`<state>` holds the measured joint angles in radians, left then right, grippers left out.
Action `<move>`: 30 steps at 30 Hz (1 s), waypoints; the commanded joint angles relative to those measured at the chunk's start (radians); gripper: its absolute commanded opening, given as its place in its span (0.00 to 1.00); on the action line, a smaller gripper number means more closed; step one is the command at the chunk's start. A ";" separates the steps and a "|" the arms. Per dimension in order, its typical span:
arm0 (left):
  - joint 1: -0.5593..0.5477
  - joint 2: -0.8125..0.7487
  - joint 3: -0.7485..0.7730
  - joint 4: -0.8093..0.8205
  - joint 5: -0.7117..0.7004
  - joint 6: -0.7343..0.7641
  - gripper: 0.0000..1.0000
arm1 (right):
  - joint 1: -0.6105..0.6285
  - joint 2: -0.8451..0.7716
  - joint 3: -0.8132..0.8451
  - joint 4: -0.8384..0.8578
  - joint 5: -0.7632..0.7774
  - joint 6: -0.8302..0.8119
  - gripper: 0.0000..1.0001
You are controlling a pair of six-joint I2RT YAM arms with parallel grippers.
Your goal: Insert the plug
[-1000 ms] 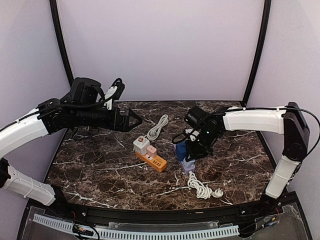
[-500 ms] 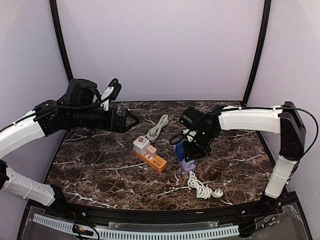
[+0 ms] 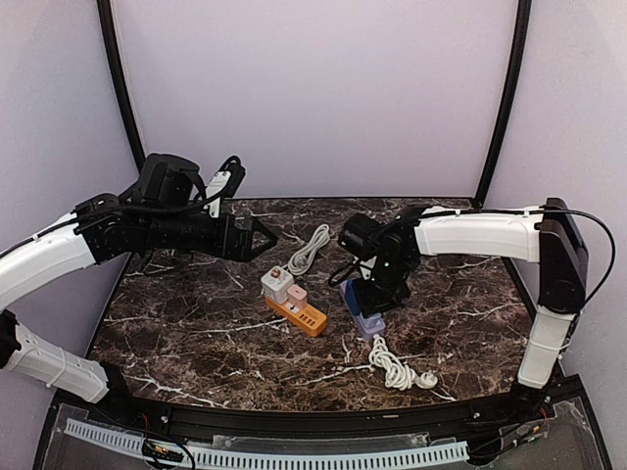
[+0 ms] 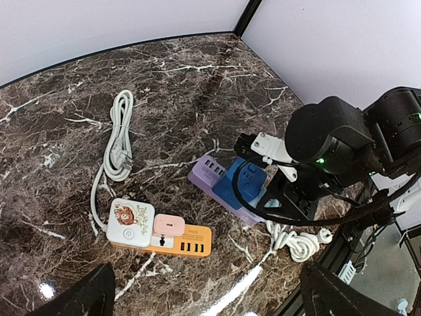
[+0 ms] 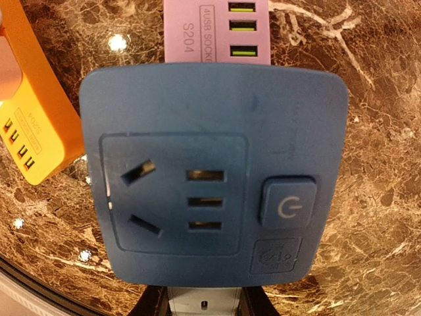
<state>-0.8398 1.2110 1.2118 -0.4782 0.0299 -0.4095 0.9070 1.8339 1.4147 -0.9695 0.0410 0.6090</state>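
A blue socket block (image 5: 214, 174) sits on a purple power strip (image 5: 216, 29), its three-pin and two-pin slots facing up. It also shows in the top view (image 3: 355, 297) and the left wrist view (image 4: 247, 184). My right gripper (image 5: 202, 304) is shut on a small white plug (image 5: 204, 301) and holds it at the purple strip's near end, beside the block. In the top view the right gripper (image 3: 374, 294) partly hides the block. My left gripper (image 3: 266, 236) is open and empty, held high above the table's back left; its fingers (image 4: 89, 296) frame the left wrist view.
An orange power strip (image 3: 306, 316) with a white adapter (image 3: 276, 284) and a pink adapter (image 3: 297, 295) lies left of the purple strip. A coiled white cable (image 3: 308, 251) lies at the back. Another coiled white cable (image 3: 396, 370) with a plug lies at the front.
My right gripper has turned a little beside the blue block, still holding the plug. My left arm swayed slightly and is back near where it was.
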 commanded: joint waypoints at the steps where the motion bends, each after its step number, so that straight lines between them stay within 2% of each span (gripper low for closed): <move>1: 0.009 0.014 0.036 -0.037 0.016 0.031 0.99 | 0.022 0.033 0.038 -0.075 0.059 0.032 0.00; 30: 0.043 0.061 0.074 -0.052 0.049 0.069 0.99 | 0.052 0.130 0.070 -0.102 0.161 0.078 0.00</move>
<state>-0.8055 1.2701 1.2560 -0.5064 0.0696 -0.3584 0.9550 1.9114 1.4979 -1.0496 0.1532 0.6739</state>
